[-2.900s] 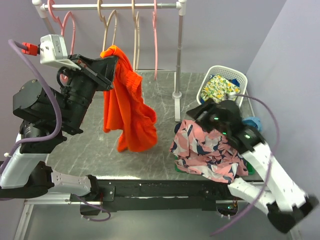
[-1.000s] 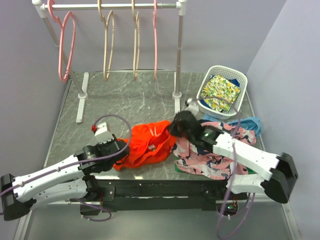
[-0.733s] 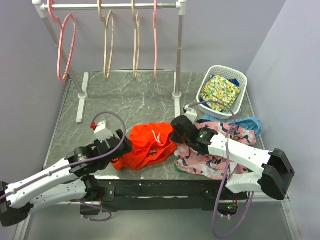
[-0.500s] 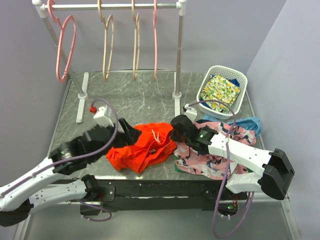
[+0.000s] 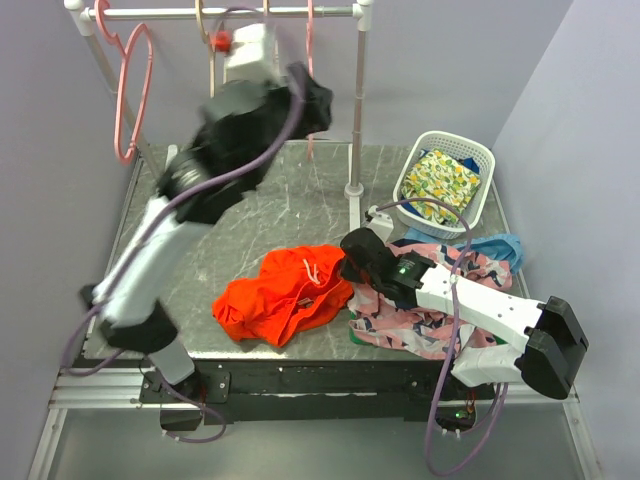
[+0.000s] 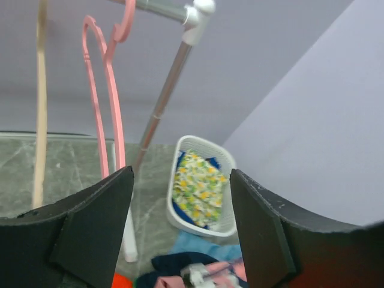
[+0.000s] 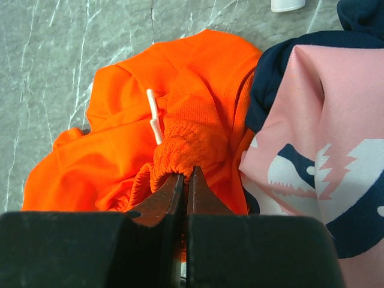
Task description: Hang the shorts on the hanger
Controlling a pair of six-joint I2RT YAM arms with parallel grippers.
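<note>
The orange-red shorts [image 5: 280, 300] lie crumpled on the table near its front edge, white drawstring [image 7: 155, 114] showing. My right gripper [image 5: 350, 262] is low at their right edge, and in the right wrist view it [image 7: 185, 171] is shut on the bunched waistband of the shorts [image 7: 120, 150]. My left gripper [image 5: 312, 105] is raised high by the rail. In the left wrist view it [image 6: 181, 174] is open with nothing between its fingers, next to a pink hanger [image 6: 111, 120]. Another pink hanger [image 5: 130, 90] hangs at the rail's left end.
A pink, navy and white garment [image 5: 430, 310] lies heaped right of the shorts, under my right arm. A white basket [image 5: 480, 165] with yellow-green floral cloth stands at the back right. The rack's upright post [image 5: 355, 110] and a tan hanger [image 6: 41, 102] are close to my left gripper.
My left gripper let go of the shorts, opened and swung from the table up to the rail. The shorts stay on the table, still pinched by the right gripper.
</note>
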